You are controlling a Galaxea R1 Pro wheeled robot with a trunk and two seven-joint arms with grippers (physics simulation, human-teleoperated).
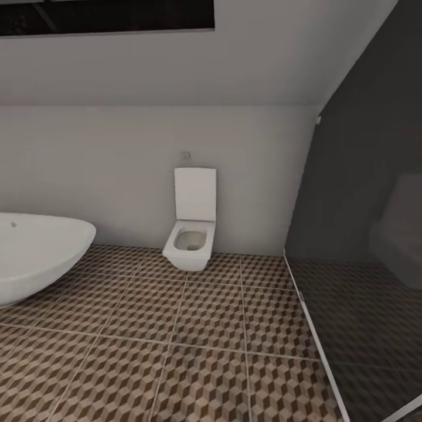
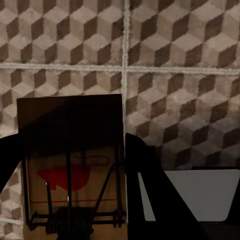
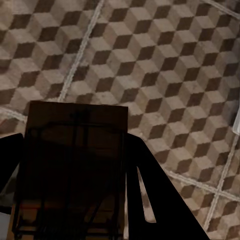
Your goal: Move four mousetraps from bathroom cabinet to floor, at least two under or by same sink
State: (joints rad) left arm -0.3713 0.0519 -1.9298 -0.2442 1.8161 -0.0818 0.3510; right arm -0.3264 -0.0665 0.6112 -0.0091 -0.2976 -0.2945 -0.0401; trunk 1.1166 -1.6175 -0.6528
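Observation:
My left gripper [image 2: 72, 165] is shut on a mousetrap [image 2: 70, 150], a brown wooden board with dark wire and a red mark, held above the cube-patterned bathroom floor [image 2: 175, 60]. Between the dark fingers [image 3: 150, 190] of my right gripper [image 3: 72, 180], which is shut, sits a second mousetrap [image 3: 75, 150], dark in shadow, over the same tiles [image 3: 165, 65]. The head view looks across the bathroom floor [image 1: 193, 328]. The cabinet and the sink are out of view.
A white bathtub [image 1: 35, 252] stands at the left. A white wall-hung toilet [image 1: 190, 231] with its lid up is on the back wall. A dark glass shower screen [image 1: 363, 264] closes off the right side, with a pale rail at its foot.

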